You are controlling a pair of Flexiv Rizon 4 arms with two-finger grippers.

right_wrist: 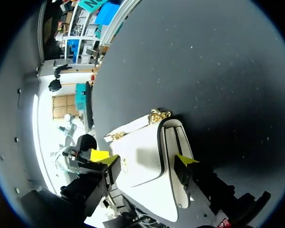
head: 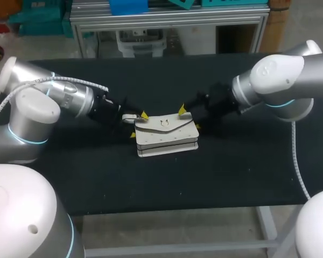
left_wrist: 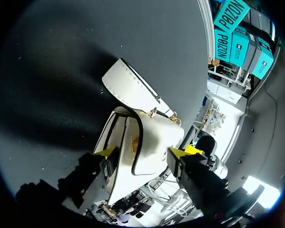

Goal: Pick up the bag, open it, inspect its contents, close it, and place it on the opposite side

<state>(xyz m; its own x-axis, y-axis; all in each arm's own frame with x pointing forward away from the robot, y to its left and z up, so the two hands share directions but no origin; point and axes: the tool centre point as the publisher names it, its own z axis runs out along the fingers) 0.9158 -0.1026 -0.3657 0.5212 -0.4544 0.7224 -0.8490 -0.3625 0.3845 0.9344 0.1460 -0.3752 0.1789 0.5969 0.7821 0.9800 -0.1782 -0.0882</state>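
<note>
White bag (head: 166,135) on table (head: 97,177), left gripper (head: 138,124) and right gripper (head: 189,118) opening around opposite ends, gold chain (right_wrist: 159,115) plain only in wrist views.

Left arm (head: 54,99): enters from 9 o'clock in the head view; forearm slopes down toward the table's middle, wrist pointing to about 4 o'clock.
Left gripper (head: 138,124): low over the table; fingers spread across one end of the bag (head: 166,134), one yellow tip against each side.
Right arm (head: 280,78): enters from 3 o'clock; wrist points to about 8 o'clock.
Right gripper (head: 189,118): at 3 o'clock of the left gripper, facing it; fingers flank the bag's other end from two sides.
</note>
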